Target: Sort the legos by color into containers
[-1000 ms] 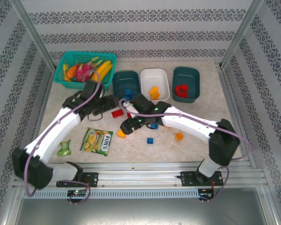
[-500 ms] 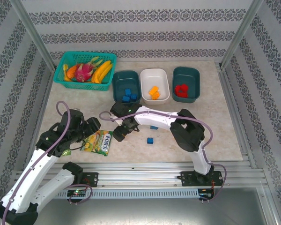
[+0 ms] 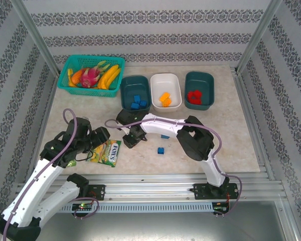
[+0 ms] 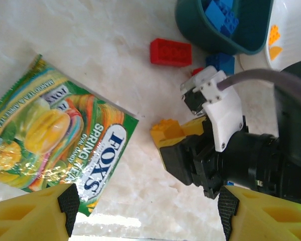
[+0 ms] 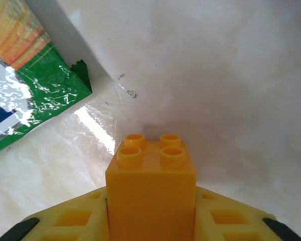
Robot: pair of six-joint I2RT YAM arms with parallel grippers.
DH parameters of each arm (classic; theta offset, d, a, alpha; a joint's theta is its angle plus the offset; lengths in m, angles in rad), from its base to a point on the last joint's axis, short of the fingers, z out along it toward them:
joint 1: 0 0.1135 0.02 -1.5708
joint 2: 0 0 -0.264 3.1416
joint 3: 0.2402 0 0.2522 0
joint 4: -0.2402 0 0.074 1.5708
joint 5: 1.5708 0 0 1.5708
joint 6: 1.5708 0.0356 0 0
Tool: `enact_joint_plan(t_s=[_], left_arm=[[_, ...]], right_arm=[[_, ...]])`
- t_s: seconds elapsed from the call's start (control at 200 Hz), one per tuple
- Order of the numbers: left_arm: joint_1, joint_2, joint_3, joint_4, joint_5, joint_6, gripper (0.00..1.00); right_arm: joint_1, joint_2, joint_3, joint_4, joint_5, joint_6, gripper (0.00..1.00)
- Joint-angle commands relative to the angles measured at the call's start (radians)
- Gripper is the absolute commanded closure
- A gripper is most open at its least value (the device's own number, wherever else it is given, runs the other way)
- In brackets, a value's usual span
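An orange-yellow lego (image 5: 151, 186), studs up on the table, sits squeezed between my right gripper's (image 5: 151, 223) yellow fingers. From above that right gripper (image 3: 128, 142) is low on the table beside the candy packet. The left wrist view shows the same orange-yellow lego (image 4: 169, 131) in the black jaws. My left gripper (image 4: 148, 216) hovers open over the packet's corner, empty; from above the left gripper (image 3: 100, 136) is at the near left. A red lego (image 4: 170, 51) and a blue lego (image 4: 219, 63) lie by the dark teal container (image 4: 190, 27). Containers: teal (image 3: 135, 86) with blue legos, white (image 3: 165, 85) with orange, teal (image 3: 199, 83) with red.
A green-yellow candy packet (image 3: 106, 151) lies between the two grippers. A green lattice basket (image 3: 70, 68) of toy fruit stands at the back left. Loose blue legos (image 3: 161, 150) lie near the table's middle. Metal frame posts bound the table.
The right gripper's jaws have closed on the orange-yellow lego. The left arm has drawn back toward the near left since the earliest frame and then held still.
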Motion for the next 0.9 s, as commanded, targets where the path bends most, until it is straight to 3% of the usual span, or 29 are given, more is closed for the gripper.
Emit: enact_joint_plan(t_s=[0.0,0.145,0.29,0.525,0.739,0.894], left_arm=[[0.007,0.035,-0.005,0.113,0.09,0.041,0.25],[-0.006,0.173,0.026,0.258,0.173,0.072,0.25],[-0.032,0.346,0.096,0.385,0.211,0.085,0.24],[-0.034,0.57,0.213,0.505,0.249,0.089,0.24],[-0.033,0.708,0.331,0.503,0.242,0.127,0.24],[-0.032,0.759,0.395,0.486,0.225,0.139,0.24]], right_arm=[[-0.052,-0.161,-0.027,-0.009,0.02,0.063,0.65],[-0.193,-0.284,-0.044,-0.011,0.041,0.127,0.64],[-0.374,-0.269,-0.009,0.017,0.017,0.197,0.64],[-0.541,-0.012,0.279,0.023,-0.053,0.284,0.64],[-0.591,0.259,0.596,-0.056,-0.068,0.34,0.62],[-0.613,0.367,0.709,-0.095,-0.07,0.383,0.58]])
